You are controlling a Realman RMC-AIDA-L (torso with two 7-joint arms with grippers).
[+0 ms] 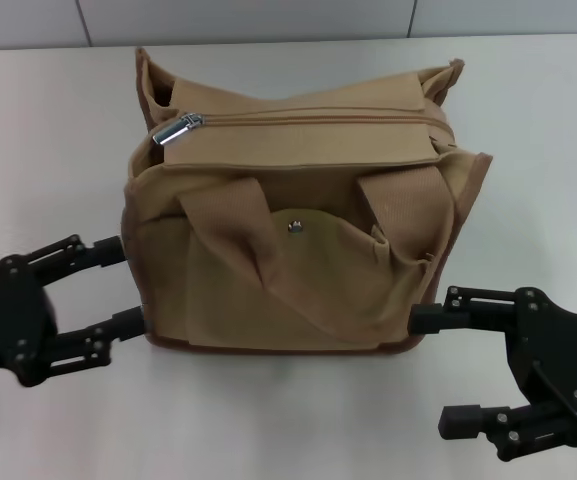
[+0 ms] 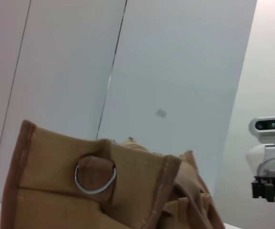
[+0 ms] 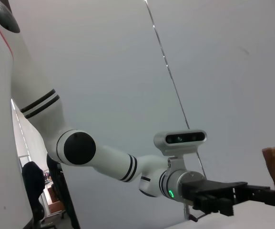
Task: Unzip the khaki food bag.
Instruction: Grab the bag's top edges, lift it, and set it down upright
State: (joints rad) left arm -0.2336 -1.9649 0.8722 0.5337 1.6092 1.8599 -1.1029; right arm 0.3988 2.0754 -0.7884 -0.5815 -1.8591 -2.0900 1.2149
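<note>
Khaki food bag [image 1: 298,230] stands upright mid-table [image 1: 528,130], zipper closed, silver zipper pull [image 1: 176,130] at its left end. My left gripper [image 1: 126,285] is spread wide against the bag's left side; my right gripper [image 1: 436,368] is spread at its right lower corner, upper finger in front of it.

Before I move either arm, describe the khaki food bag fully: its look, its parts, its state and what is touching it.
The khaki food bag is a boxy tan canvas tote with brown trim, standing upright on the white table. Its top zipper looks closed, with the silver zipper pull at the robot's left end. Two webbing handles droop over the front, above a pocket flap with a metal snap. A metal ring hangs on one end. The left tool and right tool flank it, open; fingers reach its lower corners, contact unclear.
</note>
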